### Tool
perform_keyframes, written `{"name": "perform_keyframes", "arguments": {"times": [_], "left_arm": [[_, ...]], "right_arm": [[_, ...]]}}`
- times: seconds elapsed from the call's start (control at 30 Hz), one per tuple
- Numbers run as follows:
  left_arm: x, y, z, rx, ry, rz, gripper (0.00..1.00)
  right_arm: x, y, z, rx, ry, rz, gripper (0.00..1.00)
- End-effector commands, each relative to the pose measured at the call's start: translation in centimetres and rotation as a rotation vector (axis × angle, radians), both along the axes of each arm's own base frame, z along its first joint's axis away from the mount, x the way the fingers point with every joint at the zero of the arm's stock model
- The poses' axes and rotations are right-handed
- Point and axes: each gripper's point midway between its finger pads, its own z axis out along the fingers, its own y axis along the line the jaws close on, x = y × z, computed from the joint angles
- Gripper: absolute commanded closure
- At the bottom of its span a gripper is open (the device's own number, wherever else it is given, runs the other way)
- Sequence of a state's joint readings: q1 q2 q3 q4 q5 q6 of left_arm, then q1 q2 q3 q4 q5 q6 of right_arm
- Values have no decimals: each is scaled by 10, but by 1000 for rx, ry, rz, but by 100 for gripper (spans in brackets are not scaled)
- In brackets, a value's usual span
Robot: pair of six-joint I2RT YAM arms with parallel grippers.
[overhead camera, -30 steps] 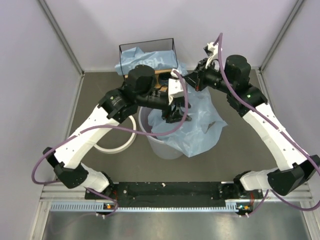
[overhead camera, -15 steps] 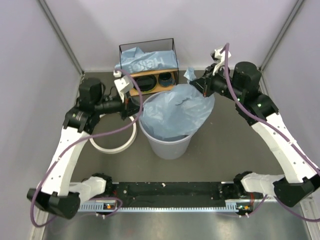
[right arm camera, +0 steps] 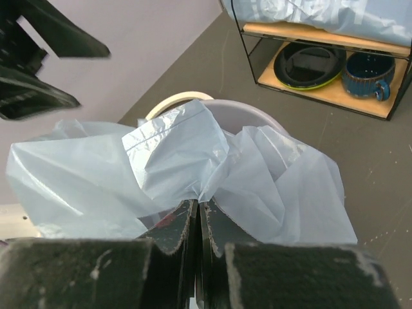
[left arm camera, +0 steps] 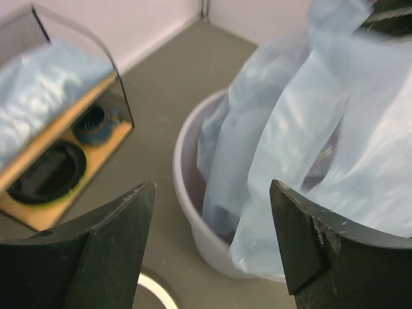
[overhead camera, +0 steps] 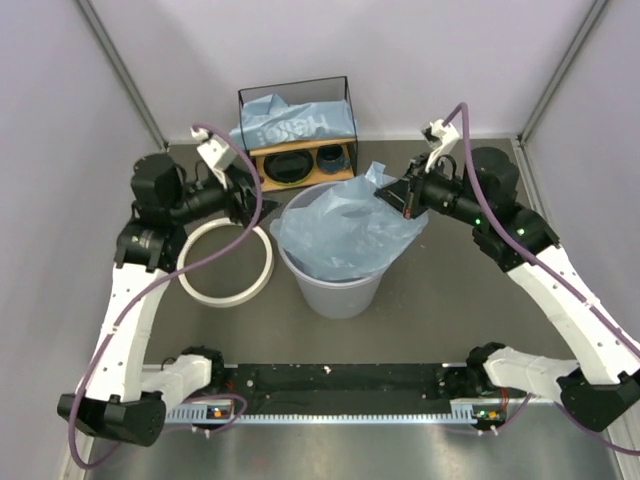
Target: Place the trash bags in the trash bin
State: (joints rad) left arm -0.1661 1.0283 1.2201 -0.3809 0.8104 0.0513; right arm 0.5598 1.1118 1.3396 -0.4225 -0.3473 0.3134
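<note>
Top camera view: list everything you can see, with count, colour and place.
trash bags: two, light blue; one in the trash bin, one atop the shelf
trash bin: one, whitish-grey, table centre
ring: one, white, table, left of bin
shelf: one, black wire and wood, at the back
bowl: one, dark, in the shelf
cup: one, blue, beside the bowl
left end effector: open, empty, left of the bin
right end effector: shut on the binned bag's edge

The bag is made of thin, crinkled, translucent blue plastic film, the bin of smooth whitish plastic. The shelf is boarded in wood; the table is finished matt.
</note>
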Motion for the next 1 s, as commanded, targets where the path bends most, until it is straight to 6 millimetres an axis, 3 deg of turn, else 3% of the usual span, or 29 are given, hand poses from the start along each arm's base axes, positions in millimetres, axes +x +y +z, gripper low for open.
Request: {"name": "perform_keyframes", "arguments": {"times": [0.0,0.07,0.2,0.27,0.3,0.43,0.47,0.53,0.57,0.6,0.67,0.7,0.73,0.77,0.8,0.87,0.97], "left_arm": [[-32,-13,81,-32,-132,-129,21],[-39,-32,103,-41,-140,-185,20],[-40,-73,110,-11,-170,-235,19],[-33,-98,97,28,-132,-278,19],[-36,-102,112,30,-171,-283,19],[-34,-124,96,124,-169,-316,13],[-40,-130,74,175,-108,-351,13],[-48,-135,59,192,-58,-400,18],[-54,-134,47,217,-8,-417,23],[-53,-132,42,236,11,-413,34],[-57,-122,44,248,30,-418,47],[-60,-117,46,245,36,-416,63],[-71,-113,56,203,20,-468,72],[-78,-97,63,176,-9,-453,81],[-77,-92,77,124,-63,-430,99],[-91,-67,76,72,-90,-393,100],[-118,-46,60,115,-105,-406,100]], "right_arm": [[-17,-8,33,91,-62,-33,97],[-15,-7,35,110,-58,-61,96],[-17,4,36,108,-43,-71,98],[-17,6,35,106,-38,-82,98],[-16,4,34,101,-35,-89,98],[-12,-3,37,80,-59,-129,94],[-12,-4,38,76,-70,-127,94],[-14,-4,42,75,-81,-118,94],[-15,-4,45,70,-97,-112,94],[-17,-7,47,67,-111,-110,94],[-21,-10,47,40,-148,-96,92],[-24,-12,48,32,-165,-88,91],[-30,-17,50,27,-179,-82,92],[-31,-20,46,6,-192,-81,94],[-34,-23,46,-1,-200,-83,100],[-39,-32,40,-41,-208,-89,100],[-45,-44,34,-87,-222,-101,100]]}}
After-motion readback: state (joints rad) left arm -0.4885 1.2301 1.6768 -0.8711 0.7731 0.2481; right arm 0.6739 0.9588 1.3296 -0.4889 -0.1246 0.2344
